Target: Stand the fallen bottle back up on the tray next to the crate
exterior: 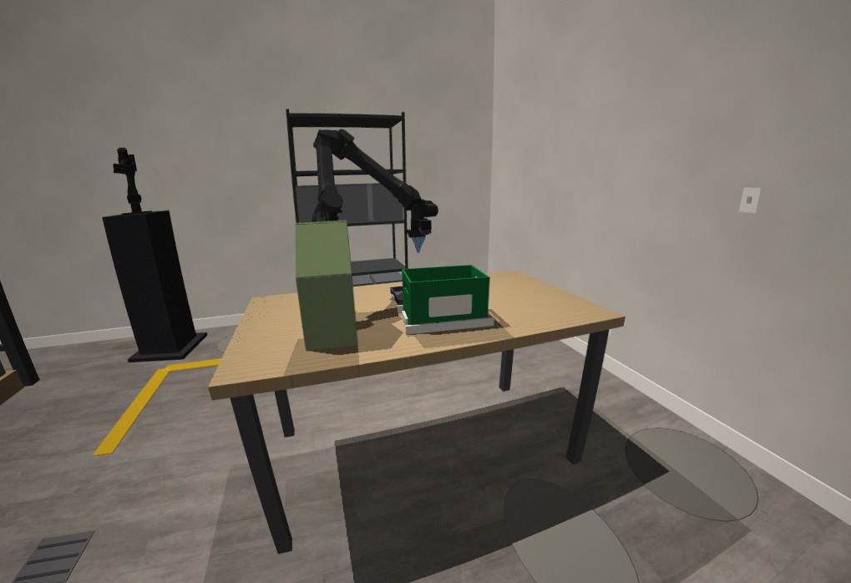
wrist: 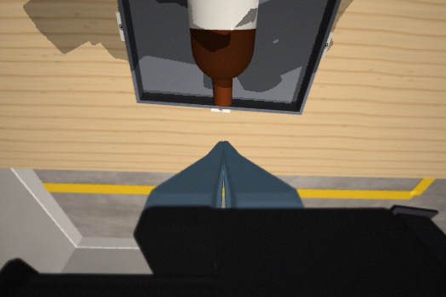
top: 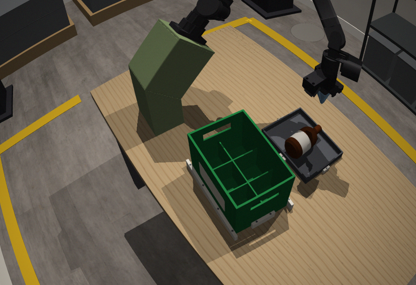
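Observation:
A brown bottle (top: 301, 141) with a white label lies on its side in a dark grey tray (top: 305, 153), just right of the green crate (top: 240, 169). Its neck (top: 317, 129) points toward the far edge of the tray. My gripper (top: 322, 98) hangs in the air beyond the tray's far side, well above the table, with its blue fingers shut together and nothing between them. In the wrist view the shut fingertips (wrist: 224, 145) point at the bottle's neck (wrist: 222, 91) and the tray's near rim (wrist: 220, 104). From the exterior view the gripper (exterior: 417, 241) is above and behind the crate (exterior: 445, 292).
A tall olive box (top: 163, 75) stands at the far left of the table. The crate has inner dividers and sits on a light base frame (top: 211, 201). A black shelf rack (exterior: 346, 192) stands behind the table.

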Tool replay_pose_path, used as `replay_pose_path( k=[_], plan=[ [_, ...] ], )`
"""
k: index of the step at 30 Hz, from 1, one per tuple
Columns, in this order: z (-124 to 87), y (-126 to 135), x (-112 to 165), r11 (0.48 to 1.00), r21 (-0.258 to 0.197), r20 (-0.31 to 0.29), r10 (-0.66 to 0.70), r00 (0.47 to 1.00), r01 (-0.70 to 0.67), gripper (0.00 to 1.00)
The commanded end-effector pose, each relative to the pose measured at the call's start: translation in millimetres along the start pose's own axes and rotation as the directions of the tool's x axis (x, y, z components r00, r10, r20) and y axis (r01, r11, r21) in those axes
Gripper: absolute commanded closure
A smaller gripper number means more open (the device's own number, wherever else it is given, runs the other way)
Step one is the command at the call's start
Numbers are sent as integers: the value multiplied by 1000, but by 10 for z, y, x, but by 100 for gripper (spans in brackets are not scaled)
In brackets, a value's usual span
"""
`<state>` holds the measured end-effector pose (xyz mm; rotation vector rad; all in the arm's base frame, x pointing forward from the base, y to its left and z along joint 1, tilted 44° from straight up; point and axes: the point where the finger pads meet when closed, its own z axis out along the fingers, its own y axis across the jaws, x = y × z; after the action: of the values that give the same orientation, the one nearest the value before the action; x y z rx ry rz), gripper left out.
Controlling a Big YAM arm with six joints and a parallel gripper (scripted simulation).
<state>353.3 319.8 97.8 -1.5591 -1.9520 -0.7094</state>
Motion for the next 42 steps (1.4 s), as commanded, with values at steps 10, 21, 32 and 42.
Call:
replay_pose_path(
  k=[10, 21, 32, 42],
  plan=[
    [-77, 67, -62, 994, -20, -1, -106, 994, 106, 100],
    [-86, 68, -53, 870, -13, 7, -493, 870, 493, 100],
    [-82, 71, -53, 609, -11, 13, -793, 609, 793, 100],
    [-78, 68, -56, 360, -7, 16, -933, 361, 933, 100]
  ],
)
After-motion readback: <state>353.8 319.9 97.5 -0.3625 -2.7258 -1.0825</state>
